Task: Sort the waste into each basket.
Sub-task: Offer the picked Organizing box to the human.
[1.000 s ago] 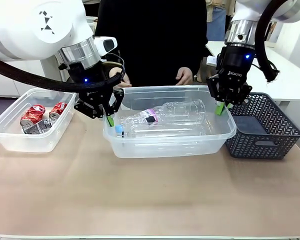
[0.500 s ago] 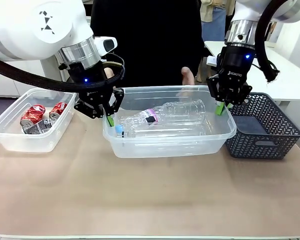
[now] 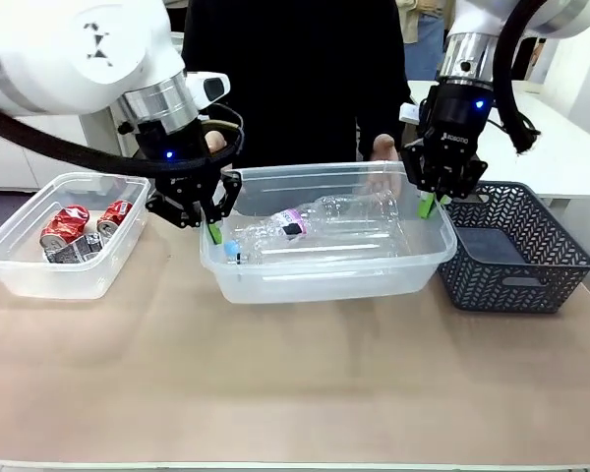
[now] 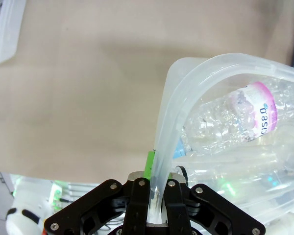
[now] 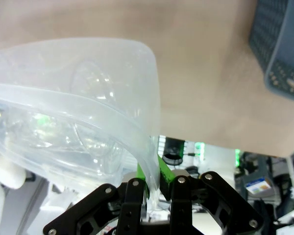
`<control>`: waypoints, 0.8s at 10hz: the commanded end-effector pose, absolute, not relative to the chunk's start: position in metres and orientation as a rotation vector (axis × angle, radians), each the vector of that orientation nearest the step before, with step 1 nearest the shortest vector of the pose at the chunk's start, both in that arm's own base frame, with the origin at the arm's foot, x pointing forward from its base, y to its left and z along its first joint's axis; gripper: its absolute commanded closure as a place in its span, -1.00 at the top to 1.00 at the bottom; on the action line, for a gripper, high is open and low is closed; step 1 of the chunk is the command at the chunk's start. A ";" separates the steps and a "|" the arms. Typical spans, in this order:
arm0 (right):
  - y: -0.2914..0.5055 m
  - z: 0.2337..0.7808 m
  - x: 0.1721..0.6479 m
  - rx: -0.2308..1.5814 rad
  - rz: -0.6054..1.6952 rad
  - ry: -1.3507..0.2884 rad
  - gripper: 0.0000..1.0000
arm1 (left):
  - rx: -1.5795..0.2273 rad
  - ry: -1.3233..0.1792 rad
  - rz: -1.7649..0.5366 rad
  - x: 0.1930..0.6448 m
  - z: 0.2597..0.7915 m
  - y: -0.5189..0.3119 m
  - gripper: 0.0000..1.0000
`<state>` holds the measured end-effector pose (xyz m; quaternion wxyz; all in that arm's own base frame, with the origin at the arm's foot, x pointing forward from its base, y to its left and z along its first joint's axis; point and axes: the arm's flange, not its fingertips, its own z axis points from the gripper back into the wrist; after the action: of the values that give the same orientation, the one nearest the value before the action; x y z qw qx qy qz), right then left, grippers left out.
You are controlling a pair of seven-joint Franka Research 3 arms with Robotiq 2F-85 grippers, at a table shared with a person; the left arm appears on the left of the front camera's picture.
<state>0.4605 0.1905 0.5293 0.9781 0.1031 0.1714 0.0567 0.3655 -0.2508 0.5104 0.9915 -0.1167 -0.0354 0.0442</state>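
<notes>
- Left gripper (image 3: 214,228) clamped on the middle tub's (image 3: 324,280) left rim; right gripper (image 3: 428,204) clamped on its right rim.
- Tub now nudged left versus a second ago.
- Bottles (image 3: 315,224) inside; cans (image 3: 79,231) in left tub (image 3: 39,275).
- Sorting apparently done; tub being carried off.

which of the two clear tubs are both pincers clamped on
The middle tub, the one holding clear bottles; the left tub with crushed cans sits untouched.
</notes>
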 end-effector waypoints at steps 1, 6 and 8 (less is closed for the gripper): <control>0.213 0.541 0.527 0.210 0.169 0.415 -0.88 | -0.252 -0.114 0.069 0.418 0.512 -0.249 -0.92; 0.228 0.501 0.576 0.215 0.153 0.542 -0.88 | -0.315 -0.061 0.124 0.476 0.479 -0.237 -0.92; 0.215 0.485 0.580 0.197 0.165 0.510 -0.88 | -0.255 -0.058 0.089 0.464 0.480 -0.228 -0.92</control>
<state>0.5812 0.2143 0.4832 0.9590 0.0952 0.2549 0.0795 0.4686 -0.2284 0.4715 0.9909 -0.1253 -0.0167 0.0454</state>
